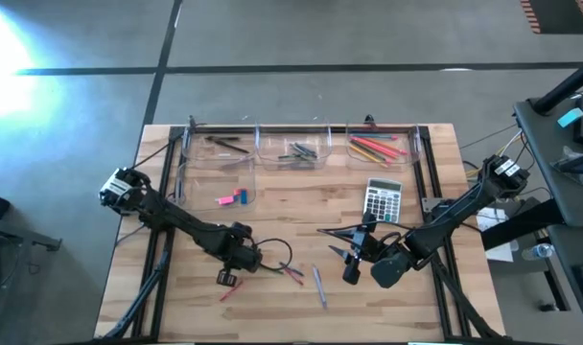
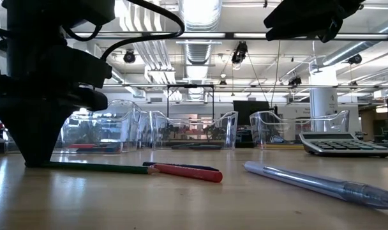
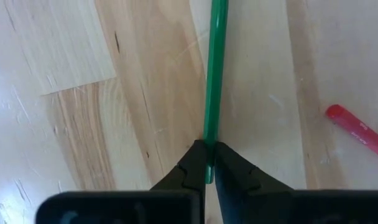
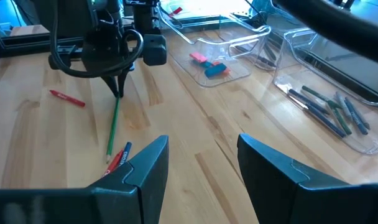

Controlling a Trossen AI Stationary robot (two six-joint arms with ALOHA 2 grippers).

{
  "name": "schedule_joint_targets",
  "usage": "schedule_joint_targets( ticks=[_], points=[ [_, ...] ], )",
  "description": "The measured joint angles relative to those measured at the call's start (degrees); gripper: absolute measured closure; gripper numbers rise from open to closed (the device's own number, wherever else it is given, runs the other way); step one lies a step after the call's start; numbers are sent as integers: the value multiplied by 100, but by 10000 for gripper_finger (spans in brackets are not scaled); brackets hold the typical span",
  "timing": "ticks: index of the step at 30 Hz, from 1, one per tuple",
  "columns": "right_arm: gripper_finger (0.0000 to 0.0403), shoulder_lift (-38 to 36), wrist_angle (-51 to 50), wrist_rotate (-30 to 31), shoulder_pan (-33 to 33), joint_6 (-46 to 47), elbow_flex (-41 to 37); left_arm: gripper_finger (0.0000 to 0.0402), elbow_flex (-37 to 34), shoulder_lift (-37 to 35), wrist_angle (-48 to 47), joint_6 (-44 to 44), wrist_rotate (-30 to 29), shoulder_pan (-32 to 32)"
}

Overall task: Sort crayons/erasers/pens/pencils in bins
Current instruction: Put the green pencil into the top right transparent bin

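A green pencil (image 3: 214, 74) lies flat on the wooden tabletop (image 1: 272, 206), near its front edge. The left gripper (image 3: 207, 163) stands on one end of it, fingers (image 3: 192, 165) clenched around the shaft. At the pencil's other end lie a red crayon (image 2: 186, 172) and a dark blue stick (image 4: 125, 149); another red crayon (image 4: 67, 98) lies apart. A clear pen (image 2: 315, 183) rests nearby. The right gripper (image 4: 201, 162) hovers above the tabletop beside the calculator (image 1: 383, 199), released and holding nothing. The bins (image 1: 296, 151) line the far edge; one (image 4: 229, 46) holds pink and blue erasers (image 1: 232, 198).
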Motion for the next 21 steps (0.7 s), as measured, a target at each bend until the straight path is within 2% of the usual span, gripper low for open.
schedule_joint_targets(
  ticks=[8, 21],
  points=[
    [223, 0, -7, -2, 0, 0, 0, 400, 24, -554, -4, 4, -69, 0],
    [223, 8, -15, -12, 0, 62, 0, 398, 38, -730, 48, 29, -35, -23]
  ],
)
